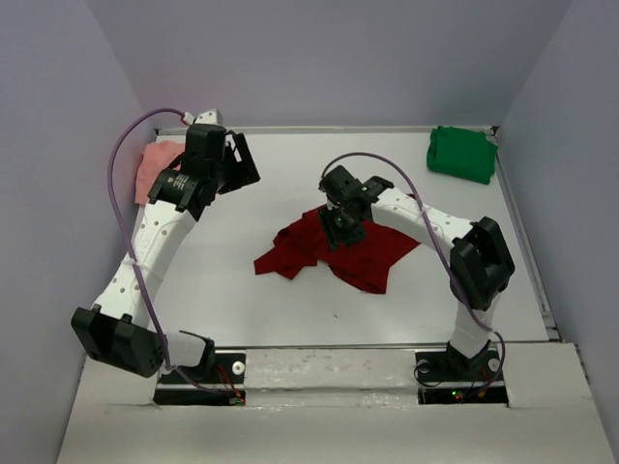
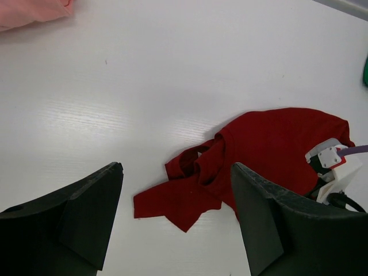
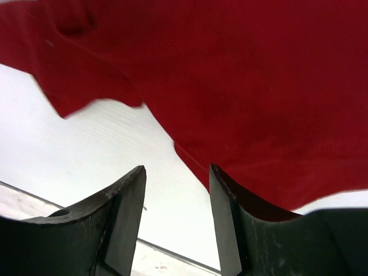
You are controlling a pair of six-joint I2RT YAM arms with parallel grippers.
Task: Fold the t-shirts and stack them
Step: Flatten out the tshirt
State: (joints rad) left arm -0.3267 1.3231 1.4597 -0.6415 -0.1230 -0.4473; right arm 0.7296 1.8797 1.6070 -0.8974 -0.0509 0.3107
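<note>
Shows red shirt (image 1: 372,256) crumpled, one sleeve trailing. Sets right gripper (image 1: 340,237) directly over it, jaws parted, no cloth pinched between. Sets left gripper (image 1: 240,159) well beyond it to the left, spread wide and empty. Marks pink shirt (image 1: 155,164) farther left, green shirt (image 1: 462,153) far right. Looks soft, light, limp; probably bunches when dragged. Suggests pinching hem or shoulder corners against table (image 1: 242,290).

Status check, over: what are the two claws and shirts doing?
Left gripper open, empty. Right gripper open at edge of crumpled red shirt. Green shirt, pink shirt at far corners. Nothing blocking.
</note>
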